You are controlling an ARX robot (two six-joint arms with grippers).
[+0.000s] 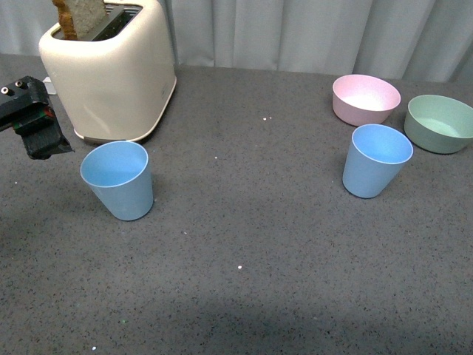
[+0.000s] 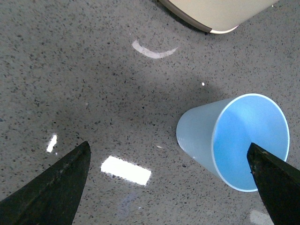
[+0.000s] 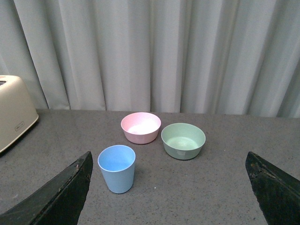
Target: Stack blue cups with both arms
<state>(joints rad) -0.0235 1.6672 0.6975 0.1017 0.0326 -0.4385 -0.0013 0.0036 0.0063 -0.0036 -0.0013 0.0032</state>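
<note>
"Blue matte plastic, both of them. The left blue cup (image 1: 117, 180) stands upright on the grey speckled desk (image 1: 244, 251), just in front of the cream toaster (image 1: 107, 70). The right blue cup (image 1: 375, 160) stands well apart from it, just in front of the pink bowl (image 1: 365, 98), with the green bowl (image 1: 439, 123) near."

"Any writing to read?"

"Only a small dark mark on the toaster's side, too tiny to make out. A slice of toast (image 1: 77, 16) sticks out of its top."

"And the arms?"

"The left end effector (image 2: 168, 144) hovers above the desk beside the left blue cup, fingers spread wide, grasping nothing. In its wrist camera one tip overlaps the rim. The right end effector (image 3: 168, 154) is released too, held back from the right blue cup, facing the bowls and the pale curtain (image 3: 150, 51)."
</note>
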